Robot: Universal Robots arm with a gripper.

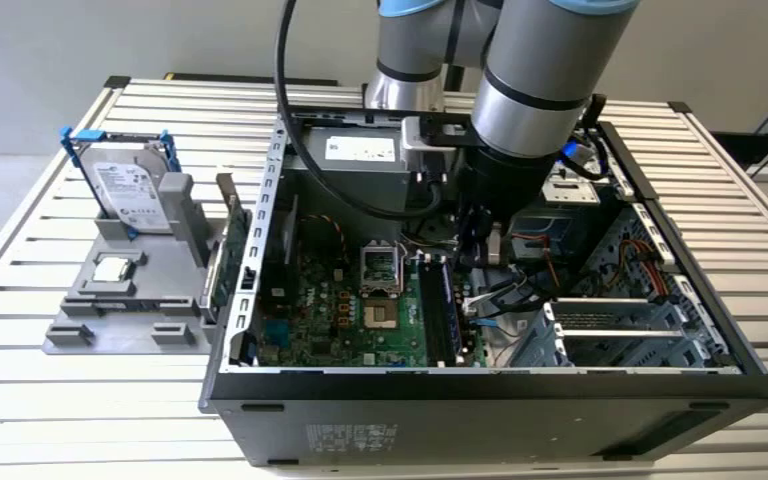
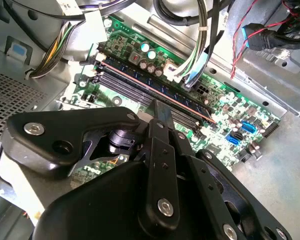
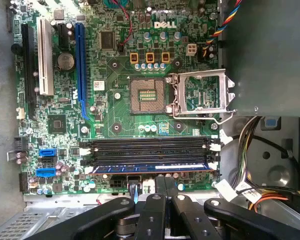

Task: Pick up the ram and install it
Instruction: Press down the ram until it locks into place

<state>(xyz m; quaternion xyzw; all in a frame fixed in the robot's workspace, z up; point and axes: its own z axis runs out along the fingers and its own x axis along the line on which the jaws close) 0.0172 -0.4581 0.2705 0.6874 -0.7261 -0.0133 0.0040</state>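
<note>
The ram [image 3: 150, 167] is a long dark stick with blue labels. It sits on edge in the memory slot nearest my gripper [image 3: 165, 180], on the green motherboard [image 3: 115, 110]. In the second wrist view the ram [image 2: 155, 90] shows a coppery top edge, and my gripper [image 2: 161, 112] hangs just over its middle. The black fingers are pressed together with nothing between them. In the exterior view my gripper [image 1: 480, 255] reaches down into the open computer case [image 1: 491, 390], right beside the ram [image 1: 446, 305].
The processor socket [image 3: 147, 95] lies open, its metal frame [image 3: 200, 95] flipped aside. Cable bundles [image 2: 200, 45] hang close to the slots. Outside the case, a grey fixture [image 1: 117, 320] holds a hard drive [image 1: 131, 190], a small silver chip [image 1: 115, 268] and a thin green board [image 1: 233, 255].
</note>
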